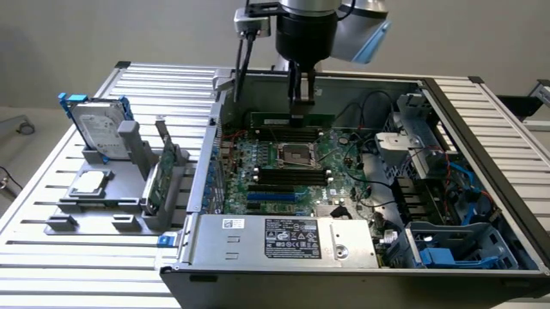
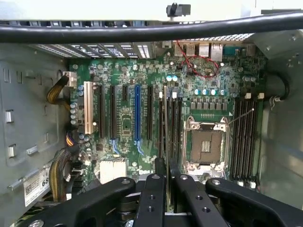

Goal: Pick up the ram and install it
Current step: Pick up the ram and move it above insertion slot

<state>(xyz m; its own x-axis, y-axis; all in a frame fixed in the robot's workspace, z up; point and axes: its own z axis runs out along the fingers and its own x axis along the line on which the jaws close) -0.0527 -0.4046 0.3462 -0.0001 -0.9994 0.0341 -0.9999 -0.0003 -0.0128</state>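
The ram (image 1: 273, 119) is a long, thin green stick held level over the far part of the motherboard (image 1: 284, 161) inside the open computer case. My gripper (image 1: 300, 117) comes straight down from above and is shut on the stick near its middle. In the wrist view the ram (image 2: 164, 118) appears edge-on as a thin line running away from my gripper (image 2: 164, 172), above the black memory slots (image 2: 174, 123) beside the CPU socket (image 2: 204, 144). Whether the stick touches a slot I cannot tell.
On a grey stand at the exterior view's left are a silver hard drive (image 1: 97, 125), a green expansion card (image 1: 163, 175) and a CPU chip (image 1: 90, 183). The power supply (image 1: 284, 239) fills the case's near side. Cables and a blue drive cage (image 1: 455, 251) crowd the case's right.
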